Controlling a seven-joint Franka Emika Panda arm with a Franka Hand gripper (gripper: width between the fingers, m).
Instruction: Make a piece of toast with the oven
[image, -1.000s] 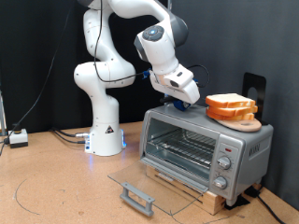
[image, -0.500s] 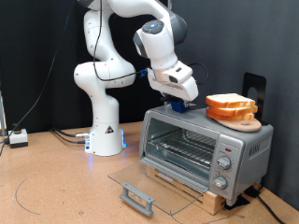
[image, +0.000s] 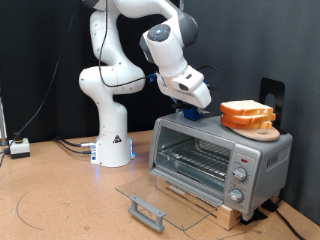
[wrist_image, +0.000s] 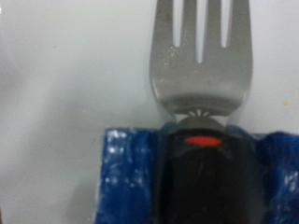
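Note:
The silver-grey oven (image: 215, 155) stands on a wooden base at the exterior view's right. Its glass door (image: 150, 198) is folded down flat and the wire rack (image: 195, 158) is bare. My gripper (image: 192, 112) hangs just over the left part of the oven's top, beside a pile of bread slices (image: 246, 113) on a wooden board. In the wrist view the gripper (wrist_image: 201, 177) is open around a metal fork (wrist_image: 199, 56), with the black handle between blue-taped fingers (wrist_image: 126, 177). No single piece of toast shows apart from the pile.
The white arm base (image: 112, 140) stands at the back on the brown table (image: 60, 190). The door's grey bar handle (image: 147, 212) juts out towards the front. Two knobs (image: 240, 175) sit on the oven's right panel. A small white box (image: 19, 148) and cables lie at the far left.
The gripper has drifted slightly up. Nothing else has moved.

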